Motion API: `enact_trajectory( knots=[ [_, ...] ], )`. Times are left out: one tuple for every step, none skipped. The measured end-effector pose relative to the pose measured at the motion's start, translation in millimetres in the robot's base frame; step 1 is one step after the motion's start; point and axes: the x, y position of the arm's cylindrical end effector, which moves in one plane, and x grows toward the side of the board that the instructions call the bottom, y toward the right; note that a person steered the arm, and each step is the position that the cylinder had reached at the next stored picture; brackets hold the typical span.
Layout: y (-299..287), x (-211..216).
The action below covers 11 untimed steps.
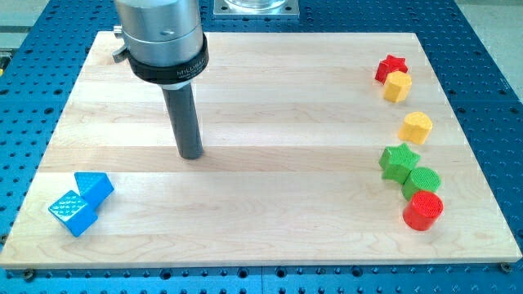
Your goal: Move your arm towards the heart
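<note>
Board: pale wooden table top on a blue perforated bench.
Left bottom: blue cube touching blue triangular block.
Right top: red star touching a yellow block.
Right middle: yellow heart, alone.
Right bottom: green star, green cylinder, red cylinder, in a touching chain.
My tip: on the wood, left of centre, well apart from all blocks.

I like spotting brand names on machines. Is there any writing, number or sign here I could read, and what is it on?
Nothing I can read: only a tiny mark on the arm's grey metal body, above the black ring, too small to make out.
Blocks, wooden board, rod: no text visible.
</note>
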Motion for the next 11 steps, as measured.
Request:
enact_trajectory(
  knots=[
    [0, 0],
    [0, 0],
    [36, -2],
    [86, -16],
    [120, -16],
    [126, -15],
    [131, -15],
    [149, -15],
    [166, -15],
    [176, -15],
    [187, -15]
  ],
)
